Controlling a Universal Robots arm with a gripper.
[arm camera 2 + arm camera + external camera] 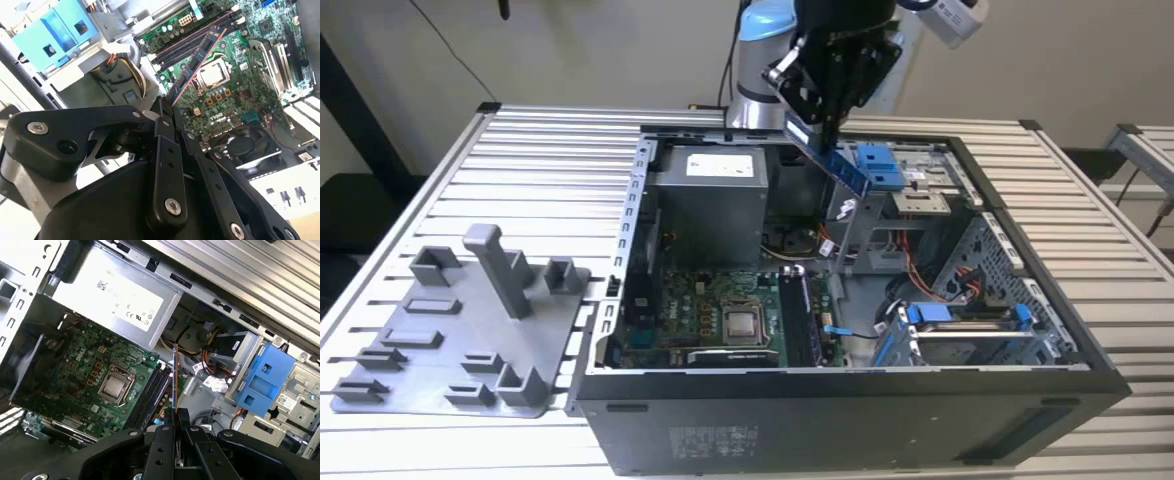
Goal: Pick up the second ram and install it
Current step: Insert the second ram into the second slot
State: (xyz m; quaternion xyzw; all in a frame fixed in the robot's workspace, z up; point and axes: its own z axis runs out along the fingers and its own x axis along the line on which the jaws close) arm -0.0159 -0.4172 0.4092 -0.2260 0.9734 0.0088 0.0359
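Note:
My gripper [825, 118] hangs over the back of the open computer case [854, 385], shut on the second ram [846, 170]. The ram is a long, thin, dark stick that slants down from the fingers into the case. In the second wrist view the second ram [197, 60] runs away from the gripper [169, 106] and sits above the black memory slots [192, 37] on the green motherboard [250, 100]. In the first wrist view I see the second ram [175, 375] edge-on as a thin line above the gripper [176, 416], beside the memory slots [149, 396].
A grey plastic fixture tray [454, 340] with upright posts lies on the slatted table [547, 150] at the exterior view's left. Inside the case are a power supply box [707, 190], the bare processor [744, 323], blue drive caddies [881, 165] and loose cables [947, 285].

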